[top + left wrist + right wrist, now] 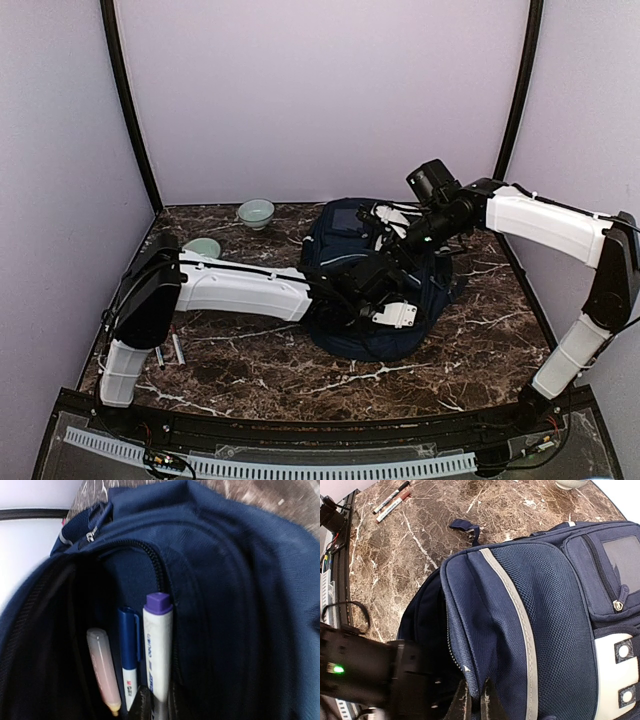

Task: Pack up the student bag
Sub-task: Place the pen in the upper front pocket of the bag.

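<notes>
Two grippers, one student bag, flat on table centre. Left gripper clamped on purple-capped marker, inside open pocket beside blue pen. Right gripper pinched on pocket rim, presumably to hold mouth open.

student bag interior dark, unreadable; marker cut off below

Soft, even light with weak shadows. In the left wrist view the student bag looks blurry, black inside at 8 o'clock; the wall at 9 o'clock glows white.
</notes>
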You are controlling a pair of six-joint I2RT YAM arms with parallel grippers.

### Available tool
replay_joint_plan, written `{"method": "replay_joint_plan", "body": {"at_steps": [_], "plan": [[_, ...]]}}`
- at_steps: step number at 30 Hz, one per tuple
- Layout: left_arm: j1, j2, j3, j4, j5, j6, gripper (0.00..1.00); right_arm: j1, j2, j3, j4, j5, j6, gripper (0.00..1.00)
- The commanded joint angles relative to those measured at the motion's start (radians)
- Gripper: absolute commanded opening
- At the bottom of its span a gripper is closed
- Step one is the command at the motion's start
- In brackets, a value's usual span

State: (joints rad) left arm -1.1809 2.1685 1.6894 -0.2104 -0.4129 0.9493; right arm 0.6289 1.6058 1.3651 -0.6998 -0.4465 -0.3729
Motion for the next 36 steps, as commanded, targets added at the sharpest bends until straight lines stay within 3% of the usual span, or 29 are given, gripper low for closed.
{"method": "replay_joint_plan", "body": {"at_steps": [1,4,8,12,18,22,29,36], "plan": [[0.025,0.066,0.023,0.078,-0.119,0.086,0.0,-0.001,-0.071,0.043,0.032,-0.1,-0.003,0.0],[0.041,0.084,0.026,0.152,-0.153,0.095,0.0,-0.001,-0.08,0.043,0.031,-0.109,-0.004,0.0],[0.059,0.09,-0.028,0.428,-0.217,0.208,0.01,-0.001,-0.092,0.038,0.029,-0.115,-0.009,0.0],[0.103,0.128,0.02,0.506,-0.205,0.232,0.03,0.0,-0.101,0.032,0.03,-0.116,-0.009,0.0],[0.112,0.162,0.042,0.552,-0.237,0.235,0.17,-0.001,-0.11,0.02,0.041,-0.094,-0.011,0.0],[0.088,0.124,-0.008,0.668,-0.308,0.239,0.33,-0.004,-0.094,0.007,0.054,-0.064,-0.009,0.0],[0.033,-0.046,-0.166,0.617,-0.277,0.088,0.43,-0.025,-0.075,0.027,0.053,-0.04,0.001,0.0],[-0.037,-0.218,-0.322,0.472,-0.235,-0.094,0.44,-0.048,-0.062,0.016,0.078,0.0,0.026,0.0]]}}
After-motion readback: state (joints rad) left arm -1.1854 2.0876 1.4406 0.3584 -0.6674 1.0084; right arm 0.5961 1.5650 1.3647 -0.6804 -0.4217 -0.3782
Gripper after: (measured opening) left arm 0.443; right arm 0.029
